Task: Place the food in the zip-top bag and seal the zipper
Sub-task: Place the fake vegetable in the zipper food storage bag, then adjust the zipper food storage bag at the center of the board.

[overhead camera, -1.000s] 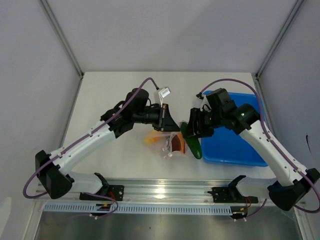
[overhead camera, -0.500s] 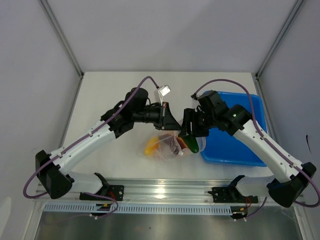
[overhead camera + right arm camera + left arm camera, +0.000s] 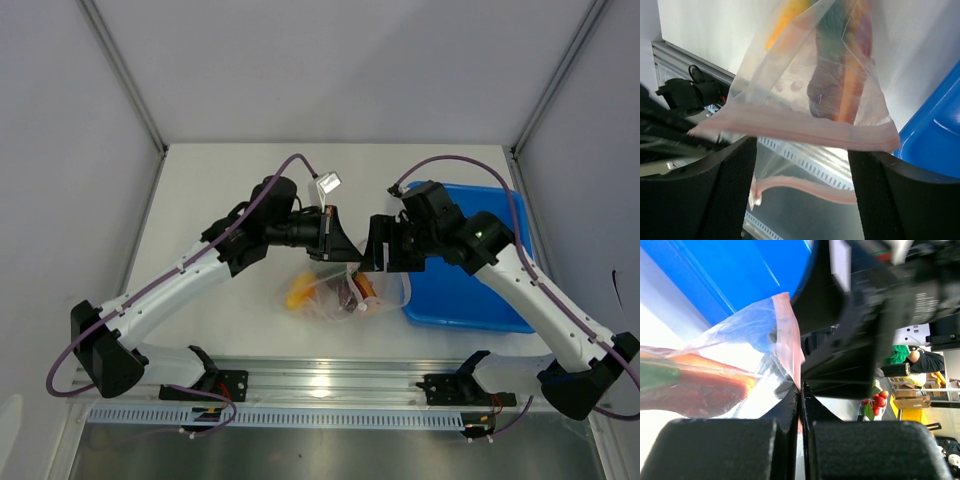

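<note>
The clear zip-top bag (image 3: 340,292) hangs between my grippers over the table, beside the blue tray. My left gripper (image 3: 335,246) is shut on the bag's pink zipper strip (image 3: 790,335) and holds it up; the pinch shows in the left wrist view (image 3: 800,390). My right gripper (image 3: 377,258) is open and empty at the bag's mouth, with its fingers (image 3: 735,190) on either side of the two parted pink strips (image 3: 800,127). The dark-green cucumber (image 3: 832,25), the red-brown piece (image 3: 347,291) and the yellow-orange piece (image 3: 297,294) lie inside the bag.
The blue tray (image 3: 480,290) sits at the right, touching the bag's side. The aluminium rail (image 3: 330,385) runs along the near table edge. White walls and frame posts (image 3: 125,75) stand around the table.
My right gripper carried the cucumber left to the bag's mouth, and the cucumber now lies inside the bag. The right gripper is now empty. The left gripper kept its hold on the bag.
</note>
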Robot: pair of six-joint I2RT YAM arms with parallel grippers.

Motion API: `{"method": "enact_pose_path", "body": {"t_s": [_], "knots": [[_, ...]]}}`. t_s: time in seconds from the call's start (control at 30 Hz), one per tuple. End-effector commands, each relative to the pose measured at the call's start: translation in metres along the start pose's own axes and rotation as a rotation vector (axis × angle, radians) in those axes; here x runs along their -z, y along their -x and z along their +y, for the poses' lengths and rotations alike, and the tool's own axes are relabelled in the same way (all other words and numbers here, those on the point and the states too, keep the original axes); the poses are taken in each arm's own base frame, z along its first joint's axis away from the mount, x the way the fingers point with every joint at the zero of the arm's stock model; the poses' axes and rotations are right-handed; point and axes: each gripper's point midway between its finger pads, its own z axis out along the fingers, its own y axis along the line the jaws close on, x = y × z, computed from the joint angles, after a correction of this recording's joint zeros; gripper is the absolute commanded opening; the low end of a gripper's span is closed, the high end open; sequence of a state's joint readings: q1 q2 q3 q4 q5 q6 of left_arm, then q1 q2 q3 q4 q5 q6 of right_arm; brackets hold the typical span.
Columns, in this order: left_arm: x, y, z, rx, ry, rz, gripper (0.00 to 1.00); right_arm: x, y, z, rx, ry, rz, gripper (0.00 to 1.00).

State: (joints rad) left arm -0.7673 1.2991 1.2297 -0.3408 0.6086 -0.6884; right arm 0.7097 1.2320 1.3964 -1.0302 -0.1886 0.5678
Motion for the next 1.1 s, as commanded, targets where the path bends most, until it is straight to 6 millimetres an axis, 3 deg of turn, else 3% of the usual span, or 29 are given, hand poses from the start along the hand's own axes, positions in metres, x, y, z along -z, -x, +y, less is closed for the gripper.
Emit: {"method": "enact_pose_path", "body": {"t_s": [0.0, 0.27, 0.4, 0.67, 0.8, 0.93, 1.07], "knots": [[0.016, 0.013, -0.021, -0.060, -0.033, -0.055, 0.01, 0.032, 0.013, 0.010, 0.043, 0.026, -0.097, 0.73], [0.019, 0.014, -0.015, -0.079, 0.011, -0.060, 0.01, 0.074, 0.023, 0.001, 0.084, -0.021, -0.227, 0.70], [0.021, 0.015, -0.015, -0.086, 0.018, -0.061, 0.01, 0.073, 0.019, -0.012, 0.086, -0.073, -0.228, 0.63], [0.028, 0.016, -0.015, -0.108, 0.051, -0.069, 0.00, 0.049, 0.004, -0.037, 0.091, -0.130, -0.211, 0.49], [0.030, 0.018, -0.015, -0.096, 0.060, -0.085, 0.01, 0.047, -0.003, -0.023, 0.122, -0.027, -0.201, 0.47], [0.032, 0.025, -0.014, -0.072, 0.079, -0.137, 0.01, 0.050, -0.007, -0.023, 0.127, -0.007, -0.212, 0.48], [0.030, 0.031, -0.018, -0.038, 0.059, -0.172, 0.01, 0.036, -0.012, -0.018, 0.136, 0.026, -0.162, 0.49]]}}
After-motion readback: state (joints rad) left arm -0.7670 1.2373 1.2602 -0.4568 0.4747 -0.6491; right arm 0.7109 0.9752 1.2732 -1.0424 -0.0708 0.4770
